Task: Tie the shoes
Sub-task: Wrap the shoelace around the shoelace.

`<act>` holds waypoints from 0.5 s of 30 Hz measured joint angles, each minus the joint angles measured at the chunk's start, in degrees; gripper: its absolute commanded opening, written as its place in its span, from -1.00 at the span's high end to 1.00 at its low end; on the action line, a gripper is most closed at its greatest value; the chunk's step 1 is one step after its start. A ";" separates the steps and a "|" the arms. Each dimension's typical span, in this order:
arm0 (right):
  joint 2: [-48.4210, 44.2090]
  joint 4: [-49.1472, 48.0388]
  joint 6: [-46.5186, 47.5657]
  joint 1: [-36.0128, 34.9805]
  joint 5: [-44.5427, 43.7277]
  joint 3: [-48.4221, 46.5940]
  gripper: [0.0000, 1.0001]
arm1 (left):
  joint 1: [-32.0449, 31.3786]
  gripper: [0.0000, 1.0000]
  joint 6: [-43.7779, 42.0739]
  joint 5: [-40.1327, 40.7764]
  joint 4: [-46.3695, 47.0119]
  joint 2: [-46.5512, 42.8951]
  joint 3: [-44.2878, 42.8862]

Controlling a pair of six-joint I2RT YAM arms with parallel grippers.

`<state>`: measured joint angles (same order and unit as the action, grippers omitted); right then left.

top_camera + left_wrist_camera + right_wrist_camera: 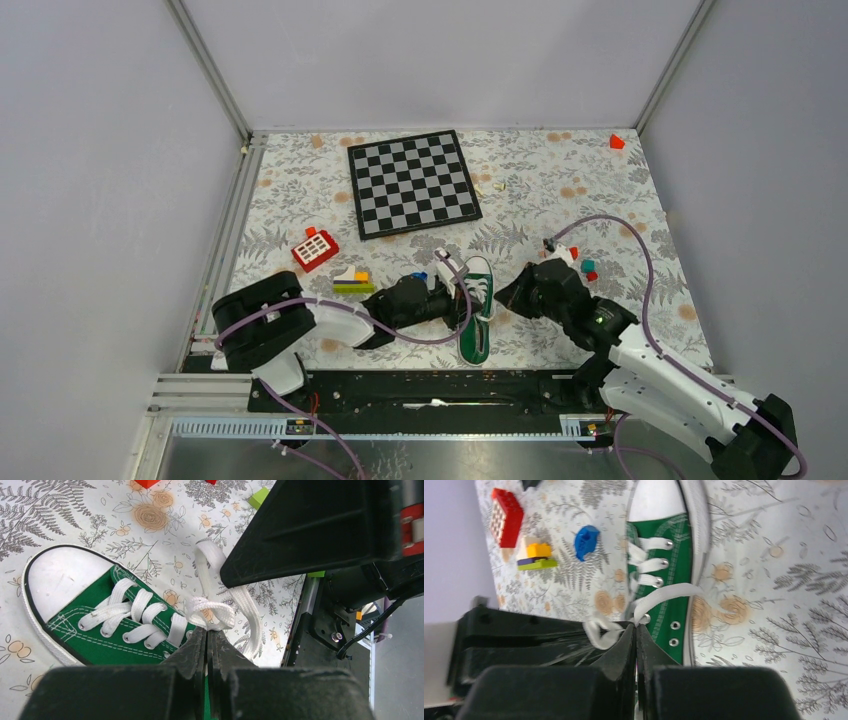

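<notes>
A small green sneaker (476, 310) with white laces lies on the flowered table between my two grippers. In the left wrist view its white toe cap (62, 577) is at the left. My left gripper (207, 630) is shut on a loop of white lace (212, 612) beside the shoe's upper eyelets. My right gripper (636, 626) is shut on a white lace strand (664, 595) running across the shoe (674, 555). In the top view the left gripper (455, 292) touches the shoe's left side and the right gripper (503, 293) is at its right side.
A chessboard (413, 184) lies at the back. A red block (315, 250) and a stack of coloured bricks (352, 281) sit left of the shoe. Small red and teal pieces (588, 268) lie by the right arm. A red piece (616, 141) is in the far right corner.
</notes>
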<state>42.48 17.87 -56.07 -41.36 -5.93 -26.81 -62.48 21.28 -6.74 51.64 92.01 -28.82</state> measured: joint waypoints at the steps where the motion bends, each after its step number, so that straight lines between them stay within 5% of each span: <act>1: 0.07 -0.15 1.22 -0.07 0.31 -0.90 1.00 | 0.11 1.00 -0.11 -0.33 -0.44 0.00 -0.31; 15: 5.27 -4.83 11.69 -2.51 6.32 -7.98 1.00 | 2.82 1.00 -2.49 -7.28 -5.81 1.11 -3.02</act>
<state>47.75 13.04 -44.38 -43.88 0.38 -34.79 -59.66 18.79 -14.02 45.82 93.12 -31.83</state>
